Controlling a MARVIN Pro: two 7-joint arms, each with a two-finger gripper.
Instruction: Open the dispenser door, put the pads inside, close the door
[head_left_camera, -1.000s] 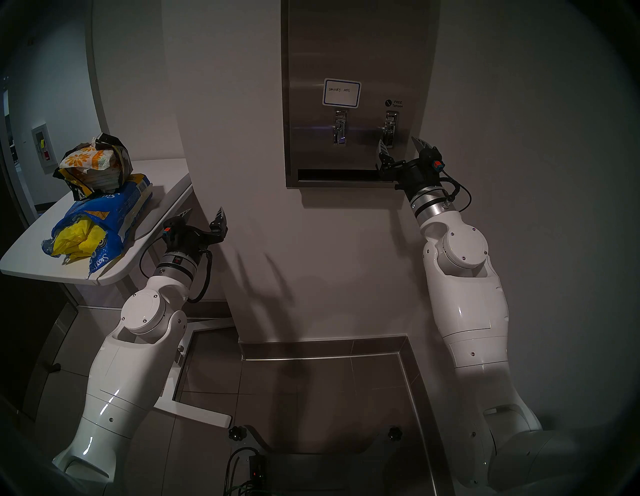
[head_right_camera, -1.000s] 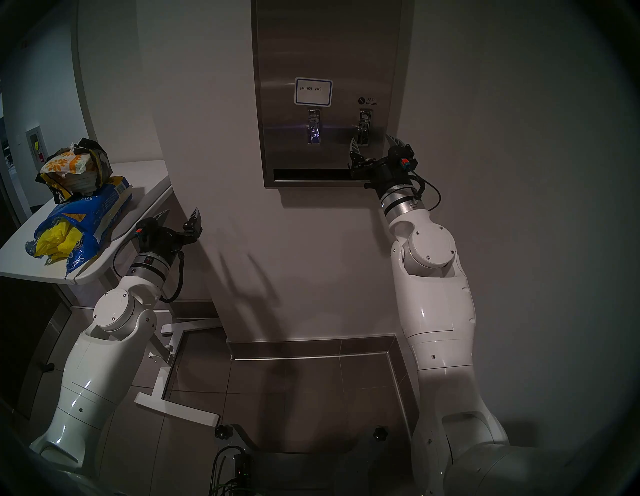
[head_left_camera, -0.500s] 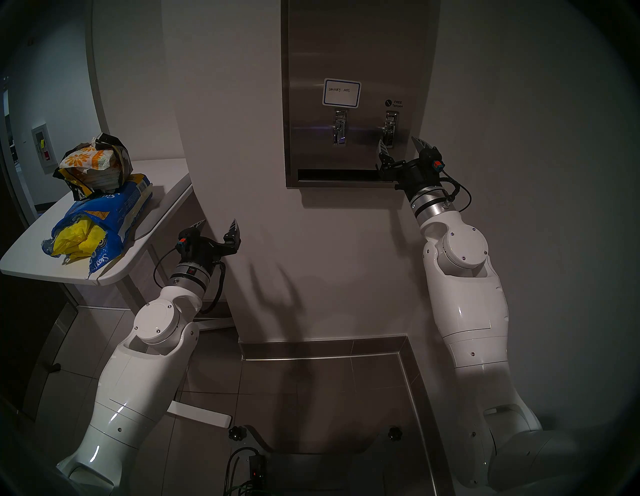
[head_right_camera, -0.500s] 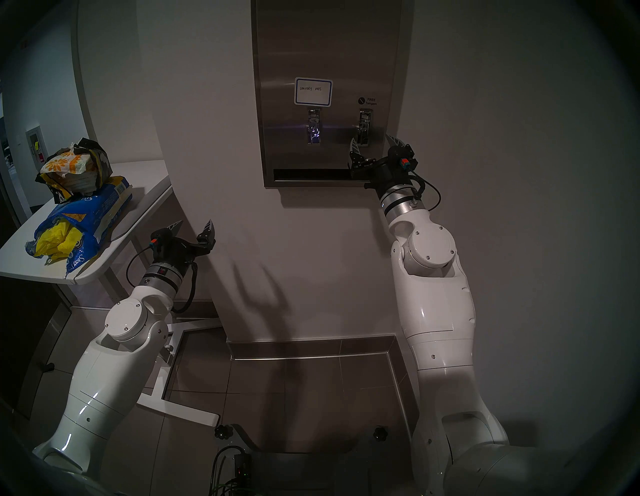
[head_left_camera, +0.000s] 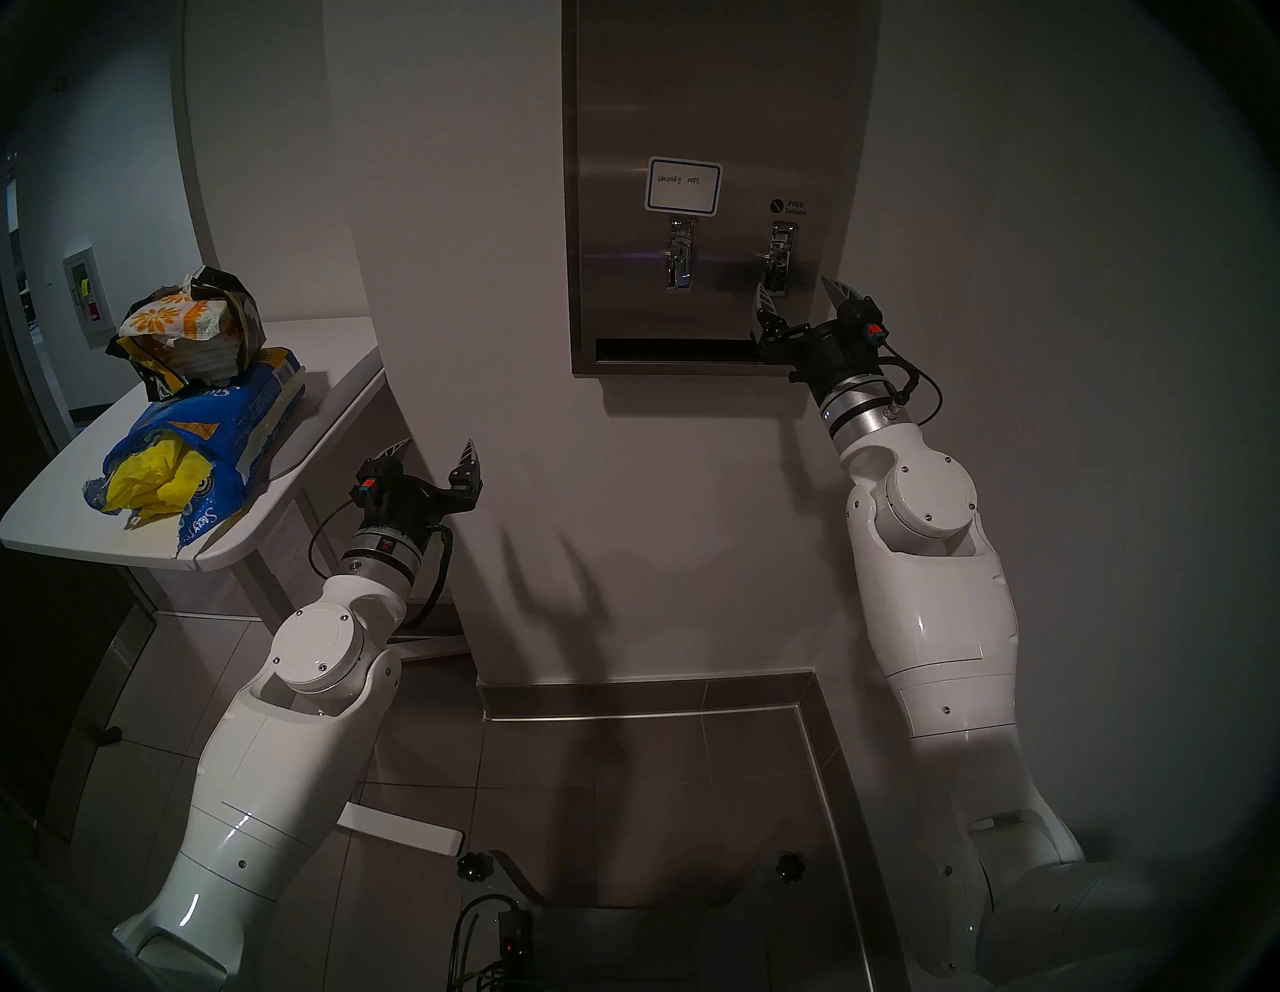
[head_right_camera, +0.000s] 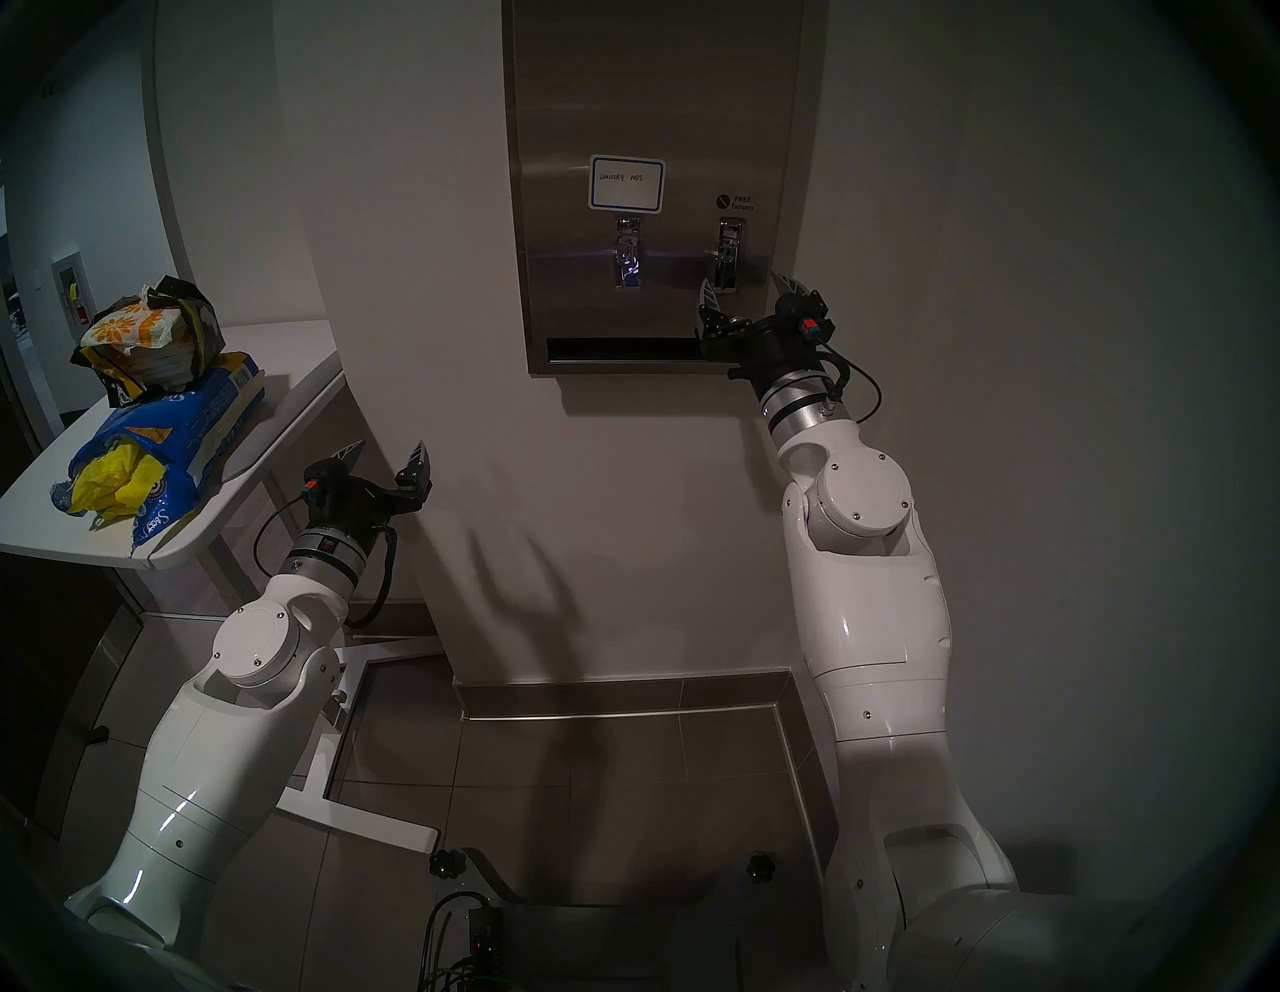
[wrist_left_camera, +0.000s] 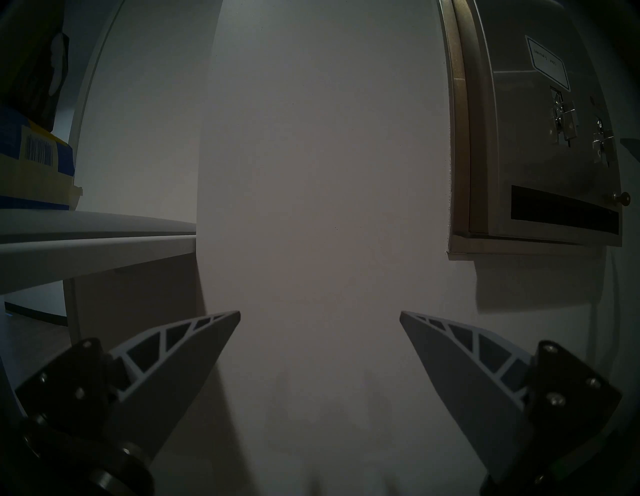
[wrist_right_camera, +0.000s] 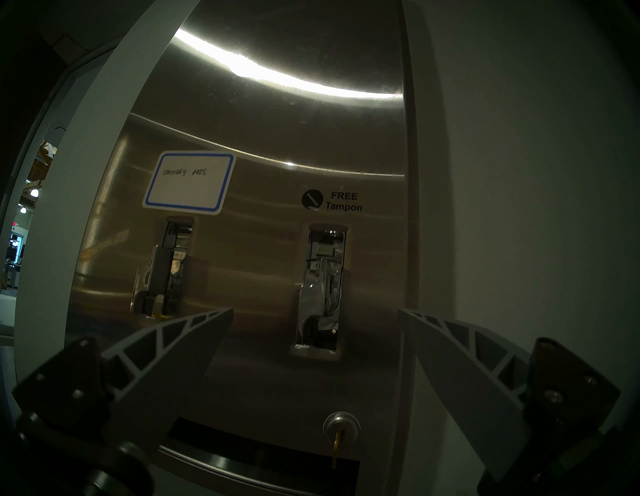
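Observation:
The dispenser door (head_left_camera: 699, 138) is shut, flush on the wall cabinet, with its blue-bordered label (head_left_camera: 683, 186) and two lever slots. It also shows in the head right view (head_right_camera: 644, 104) and the right wrist view (wrist_right_camera: 263, 138). A key hangs in the round lock (wrist_right_camera: 341, 423). My right gripper (head_left_camera: 798, 291) is open and empty, its fingers either side of the door's lower right edge by the right lever slot (wrist_right_camera: 320, 291). My left gripper (head_left_camera: 435, 449) is open and empty, facing bare wall below and left of the dispenser. Yellow pads (head_left_camera: 149, 478) and orange-flowered pads (head_left_camera: 173, 319) lie on the table.
A white side table (head_left_camera: 325, 388) stands at the left, carrying a torn blue plastic bag (head_left_camera: 228, 422) with a dark torn pack on top. Its white legs (head_left_camera: 409, 835) spread over the tiled floor. A wall corner and baseboard (head_left_camera: 644, 693) run below the dispenser.
My left arm has swung right and slightly down, away from the table edge, then almost stopped. The right arm has barely moved. Both grippers stayed open.

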